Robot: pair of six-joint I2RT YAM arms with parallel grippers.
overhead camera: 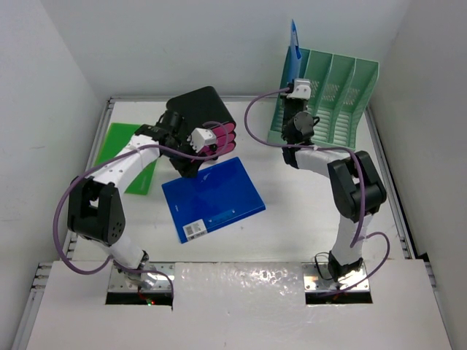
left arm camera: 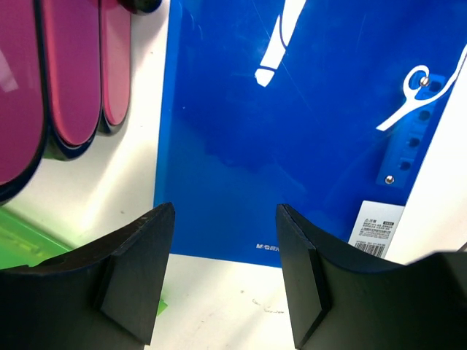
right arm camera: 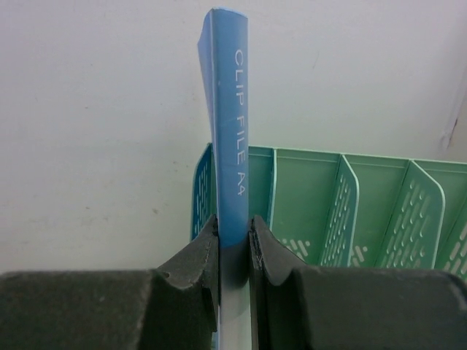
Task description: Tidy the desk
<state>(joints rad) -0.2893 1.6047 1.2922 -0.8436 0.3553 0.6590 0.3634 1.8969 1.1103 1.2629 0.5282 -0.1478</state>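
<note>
Nearest to the right wrist camera are the two dark fingers of the right gripper [right arm camera: 235, 248], pressed together on the lower spine of a light blue clip file [right arm camera: 228, 109]. This file stands upright, its top leaning a little to the left, in front of the left-end compartment of the green file rack [right arm camera: 350, 211]. Whether its lower edge is already inside the slot, I cannot tell.

The white desk [overhead camera: 292, 219] carries everything. The rack is at the far right, and a black drawer box [overhead camera: 197, 109] with pink drawers [overhead camera: 222, 138] is at the far middle. A dark blue folder [overhead camera: 211, 197] lies flat in the centre and a green folder [overhead camera: 120, 142] at the left. The left gripper [left arm camera: 225, 215] hangs over the left edge of the dark blue folder, just beside the drawer box. Its jaws are apart and nothing is between them.

I judge that the step in hand is to put the clip file into the rack. To do it well, the spine should be parallel with the dividers and go straight down, because the thin file can bend and catch on a divider. The fingers should let go only when the file rests on the bottom. The left arm had better wait well apart from the rack.
</note>
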